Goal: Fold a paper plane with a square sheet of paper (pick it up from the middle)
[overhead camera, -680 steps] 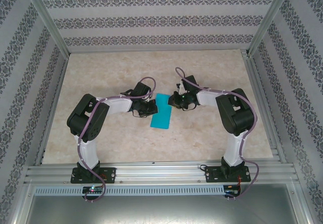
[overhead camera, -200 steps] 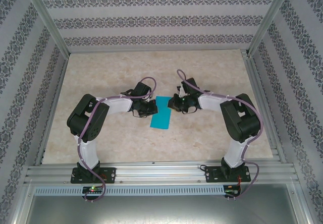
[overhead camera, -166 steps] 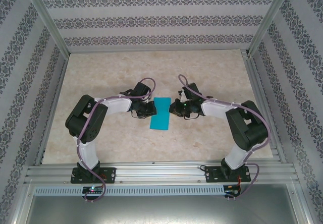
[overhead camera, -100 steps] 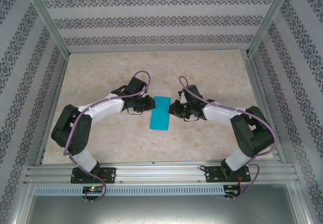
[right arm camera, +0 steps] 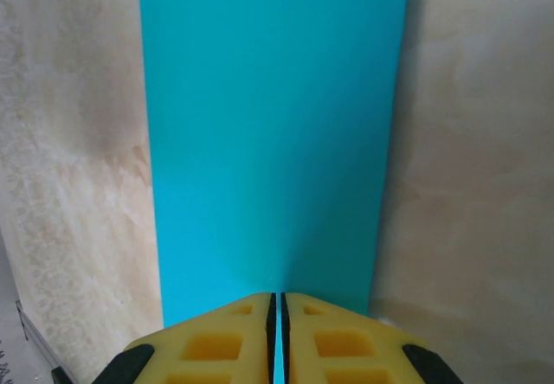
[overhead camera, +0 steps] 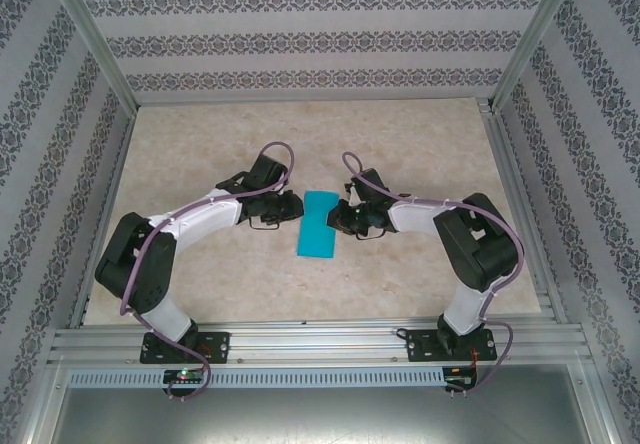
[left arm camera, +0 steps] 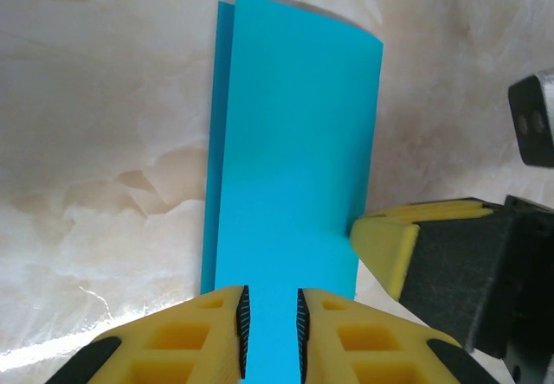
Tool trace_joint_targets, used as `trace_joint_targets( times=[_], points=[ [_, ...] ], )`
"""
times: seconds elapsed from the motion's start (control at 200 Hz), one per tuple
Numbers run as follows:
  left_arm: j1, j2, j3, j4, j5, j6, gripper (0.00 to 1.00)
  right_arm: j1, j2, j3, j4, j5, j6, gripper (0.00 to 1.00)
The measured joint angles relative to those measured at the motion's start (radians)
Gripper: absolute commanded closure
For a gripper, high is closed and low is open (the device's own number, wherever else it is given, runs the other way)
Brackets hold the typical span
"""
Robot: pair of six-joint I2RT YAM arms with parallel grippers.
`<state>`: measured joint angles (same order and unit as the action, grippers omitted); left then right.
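Observation:
The square sheet of paper lies on the table folded in half into a long teal strip, its lower layer peeking out along one edge. My left gripper hovers at the strip's left side, low over it. Its jaws stand a narrow gap apart, and flat paper shows between the pads. My right gripper is at the strip's right edge, jaws slightly open, tips over the paper. One of its yellow fingers touches that edge.
The marble-patterned tabletop lies bare around the strip. Aluminium frame rails run along the near edge and both sides, with patterned walls behind. Both arms bend inward toward the centre, their purple cables looping above the wrists.
My left arm has stretched forward and its jaws have parted slightly. The right gripper has slid nearer to the strip's right edge. The paper has stayed where it was.

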<state>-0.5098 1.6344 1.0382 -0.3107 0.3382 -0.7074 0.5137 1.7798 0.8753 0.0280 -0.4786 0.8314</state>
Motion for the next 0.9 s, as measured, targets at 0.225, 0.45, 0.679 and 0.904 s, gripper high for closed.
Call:
trace_joint_targets(
  times=[0.225, 0.45, 0.679, 0.904],
  points=[
    [0.000, 0.082, 0.027, 0.008, 0.053, -0.003, 0.75, 0.000, 0.020, 0.001, -0.001, 0.000, -0.001, 0.87],
    [0.000, 0.173, 0.079, 0.030, 0.103, -0.011, 0.76, 0.000, 0.021, 0.001, -0.010, 0.000, -0.017, 0.87],
    [0.000, 0.239, 0.104, 0.067, 0.133, -0.024, 0.78, 0.000, 0.028, 0.008, -0.020, 0.000, -0.019, 0.87],
    [0.000, 0.300, 0.107, 0.072, 0.131, -0.034, 0.83, 0.000, 0.027, 0.015, -0.029, 0.000, -0.019, 0.86]
  ],
)
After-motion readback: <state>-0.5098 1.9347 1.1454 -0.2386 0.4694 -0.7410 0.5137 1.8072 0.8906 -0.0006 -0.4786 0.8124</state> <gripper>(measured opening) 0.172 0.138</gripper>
